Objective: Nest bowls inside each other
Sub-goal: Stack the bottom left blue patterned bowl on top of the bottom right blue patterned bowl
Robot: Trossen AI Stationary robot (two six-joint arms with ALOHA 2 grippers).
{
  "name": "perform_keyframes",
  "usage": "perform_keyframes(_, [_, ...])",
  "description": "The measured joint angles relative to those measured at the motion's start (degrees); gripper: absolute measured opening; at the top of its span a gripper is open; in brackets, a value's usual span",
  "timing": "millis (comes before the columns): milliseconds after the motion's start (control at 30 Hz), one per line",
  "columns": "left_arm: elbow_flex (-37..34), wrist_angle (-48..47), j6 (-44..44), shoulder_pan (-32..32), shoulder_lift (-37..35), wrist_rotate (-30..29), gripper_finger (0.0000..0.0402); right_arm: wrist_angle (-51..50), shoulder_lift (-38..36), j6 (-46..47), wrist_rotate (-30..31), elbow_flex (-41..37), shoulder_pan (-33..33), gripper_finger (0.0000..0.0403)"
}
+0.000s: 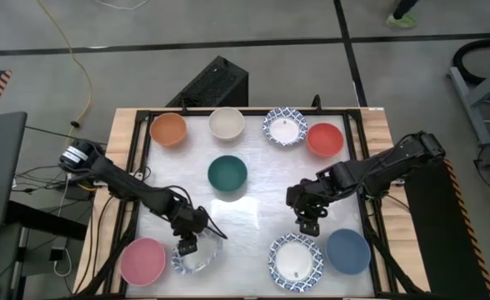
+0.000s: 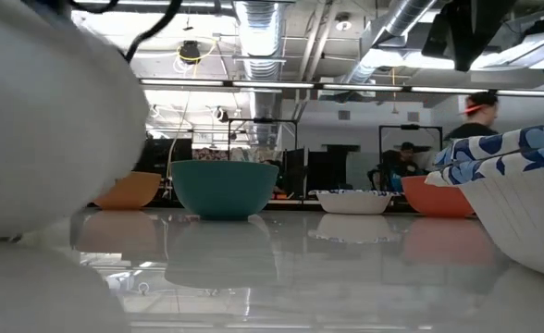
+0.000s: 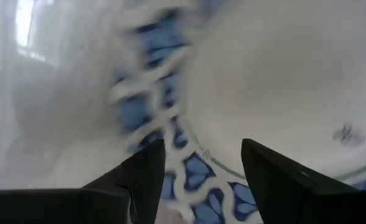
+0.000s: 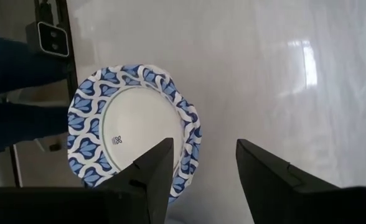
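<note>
Near the front left, a blue-and-white patterned bowl (image 1: 202, 258) is beside a pink bowl (image 1: 142, 261). My left gripper (image 1: 187, 243) is open and low over the patterned bowl's left rim (image 3: 198, 177). My right gripper (image 1: 308, 223) hangs open above the table, just behind a second patterned bowl (image 1: 295, 261), which also shows in the right wrist view (image 4: 133, 134). A blue bowl (image 1: 347, 251) sits to its right. A green bowl (image 1: 227, 173) stands mid-table. Orange (image 1: 168, 129), cream (image 1: 226, 123), patterned (image 1: 284, 127) and red (image 1: 325, 139) bowls line the far edge. My left gripper comes slanting down from the table's far left. One finger (image 3: 142, 171) stands outside the patterned bowl's rim (image 3: 192, 168) and the other (image 3: 276, 177) stands over its white inside. I cannot tell whether either finger touches the bowl, which is tipped and moving.
A black frame (image 1: 137, 167) borders the white tabletop on all sides. Free room lies between the green bowl and the front row. In the low view, the near patterned bowl (image 2: 522, 203) and a pale blurred shape (image 2: 41, 120) crowd the two sides.
</note>
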Motion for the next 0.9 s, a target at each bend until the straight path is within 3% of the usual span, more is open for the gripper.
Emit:
perform_keyframes(167, [0.0, 0.9, 0.0, -0.1, 3.1, 2.4, 0.02, -0.1, 0.0, -0.3, 0.4, 0.0, 0.4, 0.0195])
perform_keyframes(367, [0.0, 1.0, -3.6, 1.4, 1.2, 2.2, 0.02, 0.0, 0.0, -2.6, 1.4, 0.0, 0.4, 0.0195])
perform_keyframes(733, [0.0, -0.9, -9.3, 4.1, -10.0, -4.4, 0.02, 0.4, 0.0, -4.8, 3.5, 0.0, 0.2, 0.0195])
perform_keyframes(900, [0.0, -9.8, -9.5, 4.2, -15.3, -14.0, 0.02, 1.0, 0.0, -4.7, 4.2, 0.0, 0.2, 0.0195])
